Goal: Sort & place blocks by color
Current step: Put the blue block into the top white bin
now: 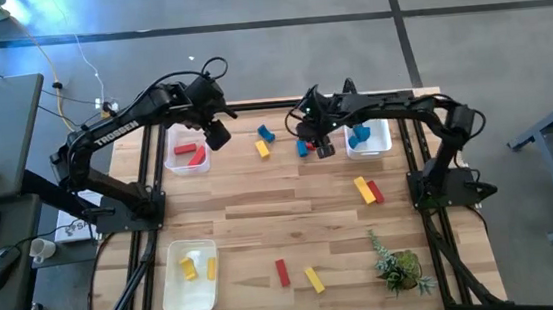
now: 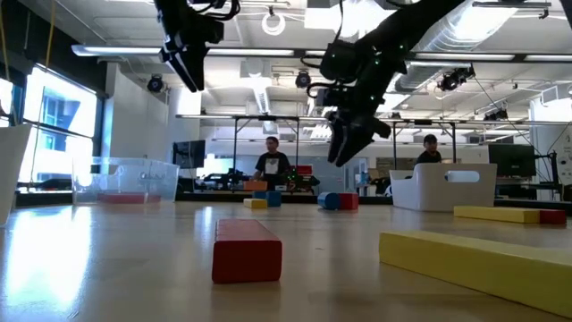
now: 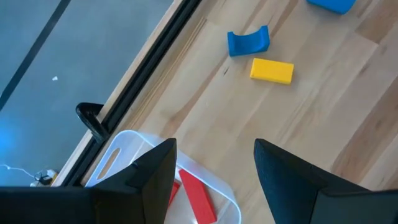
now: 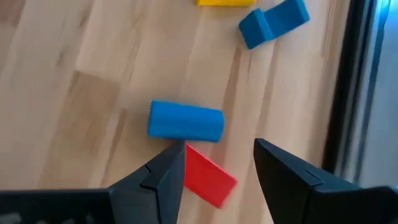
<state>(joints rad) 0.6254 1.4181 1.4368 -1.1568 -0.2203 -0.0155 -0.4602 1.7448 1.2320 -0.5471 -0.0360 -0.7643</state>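
Three plastic bins (image 1: 187, 163) already hold sorted pieces, while solid red, yellow and blue wooden blocks (image 1: 364, 189) lie loose across the table. The right gripper (image 4: 217, 165), jaws wide and empty, hovers over a blue cylinder (image 4: 185, 120) touching a red block (image 4: 208, 177); the left gripper (image 3: 214, 168) hangs spread over the red bin.

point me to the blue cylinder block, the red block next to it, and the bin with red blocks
blue cylinder block (image 4: 186, 121), right wrist view, middle of its curved side
red block (image 4: 208, 177), right wrist view, its top face
bin with red blocks (image 1: 170, 156), high view, its bare floor
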